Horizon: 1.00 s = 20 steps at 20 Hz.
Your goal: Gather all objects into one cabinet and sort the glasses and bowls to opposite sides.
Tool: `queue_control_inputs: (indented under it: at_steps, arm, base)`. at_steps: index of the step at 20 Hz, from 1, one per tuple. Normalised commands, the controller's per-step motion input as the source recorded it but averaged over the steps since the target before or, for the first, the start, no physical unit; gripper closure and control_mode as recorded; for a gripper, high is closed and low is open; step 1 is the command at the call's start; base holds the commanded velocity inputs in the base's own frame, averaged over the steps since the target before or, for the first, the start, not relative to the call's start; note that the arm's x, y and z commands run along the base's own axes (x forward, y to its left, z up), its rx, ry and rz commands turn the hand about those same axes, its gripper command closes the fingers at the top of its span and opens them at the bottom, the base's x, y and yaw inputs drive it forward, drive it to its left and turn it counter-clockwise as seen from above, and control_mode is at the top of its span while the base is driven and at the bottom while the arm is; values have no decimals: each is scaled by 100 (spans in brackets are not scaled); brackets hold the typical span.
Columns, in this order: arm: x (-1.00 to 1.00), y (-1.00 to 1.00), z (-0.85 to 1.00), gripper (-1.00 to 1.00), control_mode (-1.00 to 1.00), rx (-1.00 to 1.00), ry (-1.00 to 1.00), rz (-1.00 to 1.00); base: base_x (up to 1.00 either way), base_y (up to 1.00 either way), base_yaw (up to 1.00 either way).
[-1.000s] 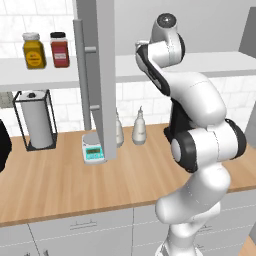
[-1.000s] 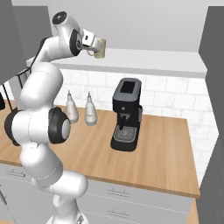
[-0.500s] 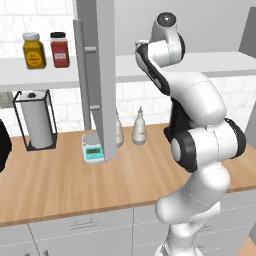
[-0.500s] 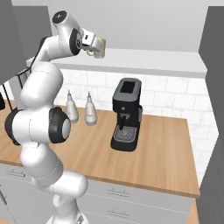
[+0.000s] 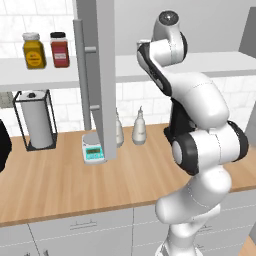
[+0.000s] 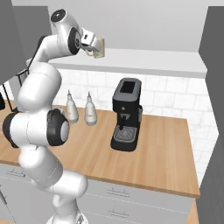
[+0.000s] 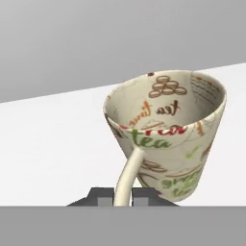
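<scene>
Beige mottled mug (image 7: 166, 139): smooth, matt ceramic-looking glaze with printed lettering. Shelf board (image 7: 53, 144): flat, pale matt finish. Counter (image 6: 153, 148): light wood grain. Coffee machine (image 6: 127, 114): black, apparently plastic. Cabinet door (image 5: 102, 75): matt grey.

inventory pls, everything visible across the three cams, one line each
beige mottled mug: 1, cream with printed tea lettering, held by its handle above the pale shelf board
shelf board: 1, pale grey, inside the open wall cabinet
cabinet door: 1, grey, swung open, long bar handle
spice jars: 2, yellow and red, left on the shelf
paper towel holder: 1, black frame with white roll, counter far left
kitchen scale: 1, white with teal display, counter behind the door edge
bottles: 2, pale grey, counter by the wall
coffee machine: 1, black, counter middle
counter: 1, wood top over white drawers
gripper: 1, shut on the mug's handle
</scene>
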Motion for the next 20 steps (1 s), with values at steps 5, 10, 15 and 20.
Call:
queue_control_inputs:
  at_steps: [5,10,15,20]
  arm:
    - [-97,-45,49,100,-100,1,0,0]
    - [-100,-15,26,100,-100,9,-5,2]
    - [-100,-8,-21,100,-100,23,-15,3]
    - [-100,-17,-46,100,-100,25,-10,5]
  base:
    - [0,0,0]
    - [0,0,0]
    - [0,0,0]
    - [0,0,0]
